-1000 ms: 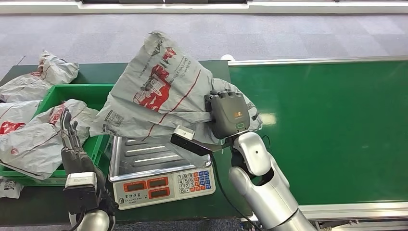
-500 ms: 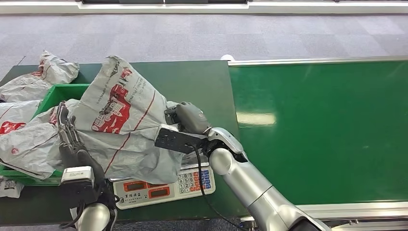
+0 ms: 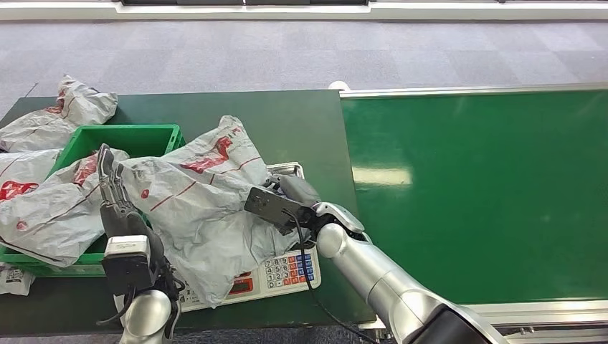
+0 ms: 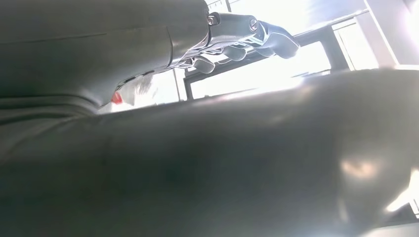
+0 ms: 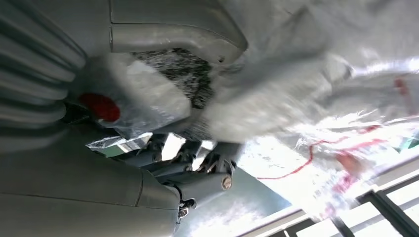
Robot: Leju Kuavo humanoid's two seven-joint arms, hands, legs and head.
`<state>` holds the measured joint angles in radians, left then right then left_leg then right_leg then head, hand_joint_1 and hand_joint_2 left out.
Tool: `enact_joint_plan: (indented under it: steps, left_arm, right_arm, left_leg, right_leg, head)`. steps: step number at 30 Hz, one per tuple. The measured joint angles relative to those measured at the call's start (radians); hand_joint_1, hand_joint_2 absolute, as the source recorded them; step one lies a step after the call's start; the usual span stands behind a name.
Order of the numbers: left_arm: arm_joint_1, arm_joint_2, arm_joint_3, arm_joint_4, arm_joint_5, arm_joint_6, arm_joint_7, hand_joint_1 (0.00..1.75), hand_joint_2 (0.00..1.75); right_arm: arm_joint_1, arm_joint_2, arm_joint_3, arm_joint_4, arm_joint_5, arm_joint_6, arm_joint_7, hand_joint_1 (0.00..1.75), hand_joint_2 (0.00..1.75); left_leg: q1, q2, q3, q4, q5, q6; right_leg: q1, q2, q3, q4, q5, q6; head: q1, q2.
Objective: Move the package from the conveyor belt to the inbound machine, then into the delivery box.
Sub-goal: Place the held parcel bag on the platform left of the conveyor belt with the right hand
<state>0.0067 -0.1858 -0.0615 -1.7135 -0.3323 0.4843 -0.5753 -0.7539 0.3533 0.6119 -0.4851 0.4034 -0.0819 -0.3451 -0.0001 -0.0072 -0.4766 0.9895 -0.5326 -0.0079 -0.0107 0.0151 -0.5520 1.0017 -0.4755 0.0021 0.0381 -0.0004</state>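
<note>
The grey plastic package (image 3: pixel 193 208) with red print lies crumpled over the weighing scale (image 3: pixel 285 271), hiding most of its platter; its left end reaches the green box (image 3: pixel 147 133). My right hand (image 3: pixel 290 190) is letting go of the package's right edge above the scale's far corner. In the right wrist view the bag (image 5: pixel 276 98) lies against the opening fingers (image 5: pixel 207 163). My left hand (image 3: pixel 115 204) stands upright at the package's left edge, fingers (image 4: pixel 237 34) stretched out and holding nothing.
Another grey package partly fills the green box (image 3: pixel 50 215), and more lie on the dark table at the far left (image 3: pixel 75 106). The green conveyor belt (image 3: pixel 473 193) runs along the right, with a metal rail (image 3: pixel 473 90) at its far edge.
My right hand has swung the package from up in the air leftward and down, and it now rests on the scale. My left hand has shifted slightly toward the package.
</note>
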Motion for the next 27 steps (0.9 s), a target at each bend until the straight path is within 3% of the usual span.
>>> enact_joint_plan:
  steps: [3, 10, 22, 27]
  left_arm:
    - [-0.004, 0.0, 0.0, 0.008, 0.0, 0.001, 0.0, 0.0, 0.0]
    - [-0.004, 0.003, 0.0, 0.013, -0.004, 0.012, -0.005, 0.0, 0.0]
    - [0.0, 0.008, 0.0, 0.012, -0.008, 0.022, -0.006, 0.0, 0.0]
    - [0.02, 0.008, 0.0, -0.002, -0.036, 0.042, -0.018, 0.0, 0.0]
  right_arm:
    - [-0.007, 0.0, 0.0, 0.015, 0.007, -0.004, 0.004, 0.0, 1.75]
    - [-0.009, -0.007, -0.003, -0.031, 0.173, -0.113, 0.092, 0.0, 1.75]
    - [0.005, -0.013, -0.029, -0.126, 0.268, -0.121, 0.098, 0.0, 1.75]
    - [0.044, -0.016, -0.053, -0.26, 0.359, -0.132, 0.101, 0.0, 1.75]
  left_leg:
    - [0.0, 0.0, 0.0, 0.0, 0.0, 0.0]
    - [0.0, 0.0, 0.0, 0.0, 0.0, 0.0]
    - [0.0, 0.0, -0.001, 0.0, 0.0, 0.0]
    - [0.0, 0.0, -0.001, 0.0, 0.0, 0.0]
  right_leg:
    - [0.0, 0.0, 0.0, 0.0, 0.0, 0.0]
    - [0.0, 0.0, -0.001, 0.0, 0.0, 0.0]
    - [0.0, 0.0, -0.001, 0.0, 0.0, 0.0]
    - [0.0, 0.0, -0.001, 0.0, 0.0, 0.0]
  head:
    - [0.0, 0.0]
    - [0.0, 0.0]
    - [0.0, 0.0]
    - [0.0, 0.0]
